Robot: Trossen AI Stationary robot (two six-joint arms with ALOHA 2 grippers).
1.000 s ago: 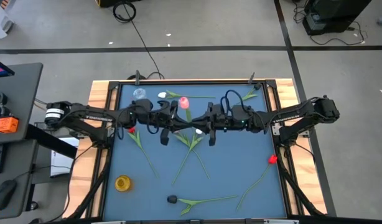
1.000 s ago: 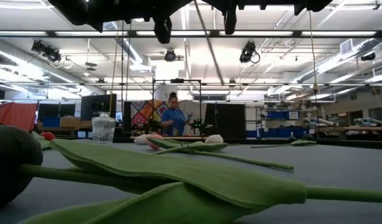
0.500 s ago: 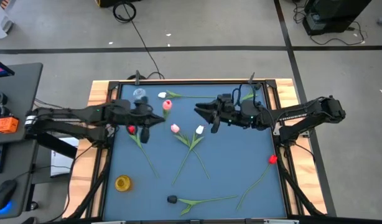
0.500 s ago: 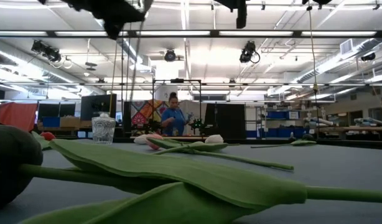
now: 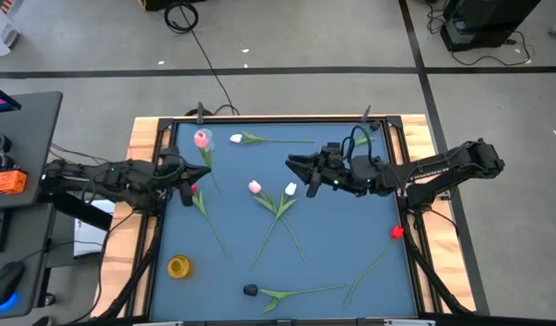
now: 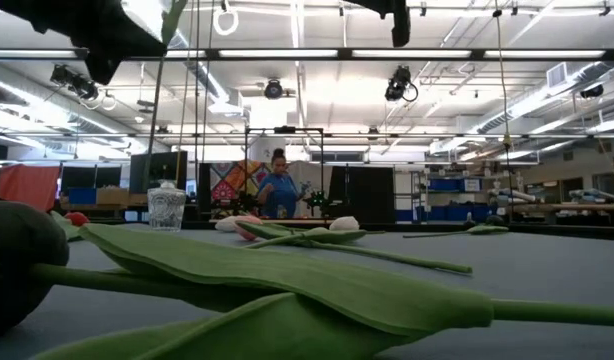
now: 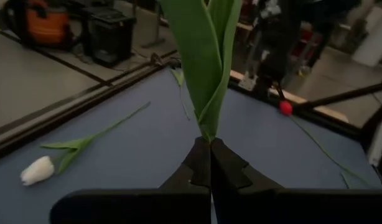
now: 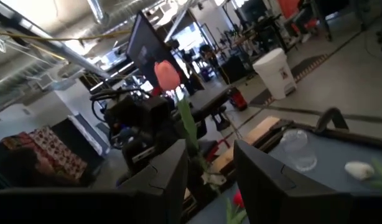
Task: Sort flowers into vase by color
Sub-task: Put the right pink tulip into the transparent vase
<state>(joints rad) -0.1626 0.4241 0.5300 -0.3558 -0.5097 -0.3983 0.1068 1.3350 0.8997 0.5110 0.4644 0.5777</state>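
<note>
Pink tulip (image 5: pixel 203 139) in left claw (image 5: pixel 181 180); seven flowers lie flat.

Both arms are dark, slim and jointed, each with 2 blunt black fingers. The left hand (image 7: pixel 209 163) has matte wedge-shaped fingers. Black cable loops above the right hand (image 5: pixel 301 172). Near the counter (image 5: pixel 350 235) edge, the left arm carries a white band.
</note>
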